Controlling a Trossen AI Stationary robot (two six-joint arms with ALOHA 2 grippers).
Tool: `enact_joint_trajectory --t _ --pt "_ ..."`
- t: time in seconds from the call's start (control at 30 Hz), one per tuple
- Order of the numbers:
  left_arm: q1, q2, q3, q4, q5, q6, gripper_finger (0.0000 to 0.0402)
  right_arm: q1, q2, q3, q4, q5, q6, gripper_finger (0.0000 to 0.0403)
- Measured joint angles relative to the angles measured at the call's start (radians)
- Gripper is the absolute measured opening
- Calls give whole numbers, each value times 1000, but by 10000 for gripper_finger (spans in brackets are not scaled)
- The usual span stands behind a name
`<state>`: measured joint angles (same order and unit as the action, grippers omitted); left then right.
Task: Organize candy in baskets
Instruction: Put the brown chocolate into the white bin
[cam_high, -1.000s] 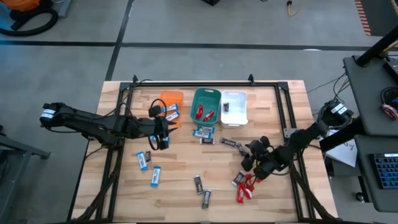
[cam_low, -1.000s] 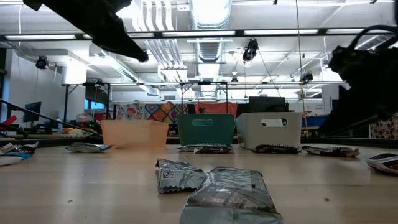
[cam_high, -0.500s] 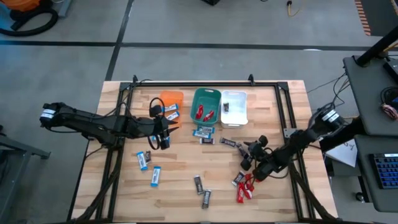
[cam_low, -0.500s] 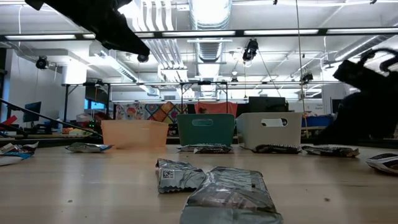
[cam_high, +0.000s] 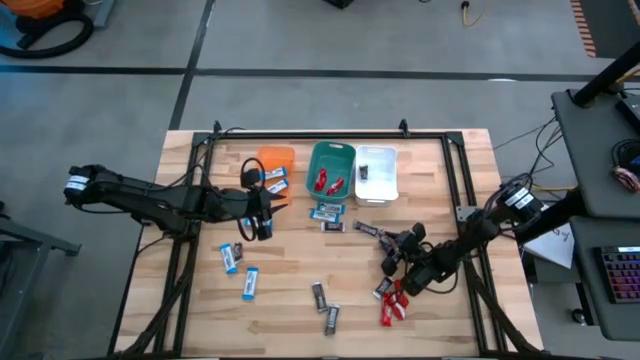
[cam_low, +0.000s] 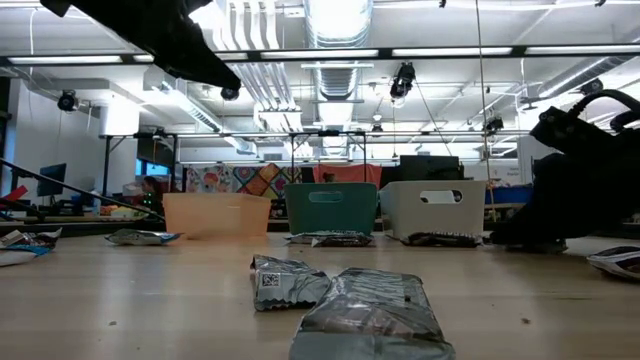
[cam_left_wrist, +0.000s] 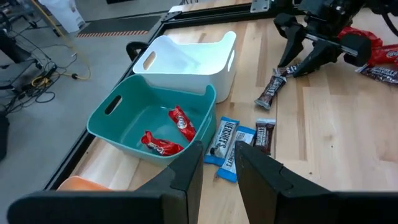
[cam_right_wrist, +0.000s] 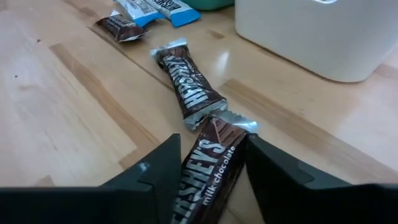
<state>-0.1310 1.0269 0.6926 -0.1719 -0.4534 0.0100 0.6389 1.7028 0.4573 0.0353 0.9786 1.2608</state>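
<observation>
My right gripper (cam_right_wrist: 211, 148) is open and low over the table's right middle (cam_high: 389, 262). One finger stands on each side of a dark brown bar (cam_right_wrist: 206, 163) that lies flat on the wood. A second dark bar (cam_right_wrist: 186, 81) lies end to end with it, toward the white basket (cam_high: 377, 172). My left gripper (cam_left_wrist: 219, 152) is open and empty. It hovers high beside the orange basket (cam_high: 277, 160), which holds blue-and-white candy (cam_high: 276, 180). The teal basket (cam_left_wrist: 124, 118) holds two red bars (cam_left_wrist: 180, 121). My right gripper's fingers (cam_right_wrist: 163, 168) come slanting down along the dark bar's length and flank its near half (cam_right_wrist: 214, 140), which lies flat on the table. I cannot tell whether they touch the wrapper.
Loose candy lies about: blue-and-white bars (cam_high: 229, 258) near the left, dark bars (cam_high: 325, 305) at the near middle, red bars (cam_high: 393, 306) just near of my right gripper, and two blue-and-white bars and a dark bar (cam_high: 328, 212) in front of the teal basket. A black metal frame (cam_high: 300, 135) borders the table.
My right gripper has moved a little toward the table's left and come down to the tabletop, ending over the dark bars in front of the white basket. No candy has moved.
</observation>
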Motion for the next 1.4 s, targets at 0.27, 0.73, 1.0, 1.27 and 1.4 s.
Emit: enact_joint_trajectory --t 0.27,0.73,1.0,1.27,1.4 --pt "0 -1 0 4 0 96 77 0 -91 -3 -47 -52 -11 81" --pt "5 -73 0 24 -44 128 77 -3 -350 3 -90 -50 -111 70" --pt "5 -61 0 79 161 147 77 -75 -565 64 -83 -50 -283 70" --pt "37 -51 -1 116 158 213 77 -236 -654 121 -85 -87 -510 70" --pt "69 -53 -1 143 160 279 77 -377 -662 127 -84 -176 -608 70"
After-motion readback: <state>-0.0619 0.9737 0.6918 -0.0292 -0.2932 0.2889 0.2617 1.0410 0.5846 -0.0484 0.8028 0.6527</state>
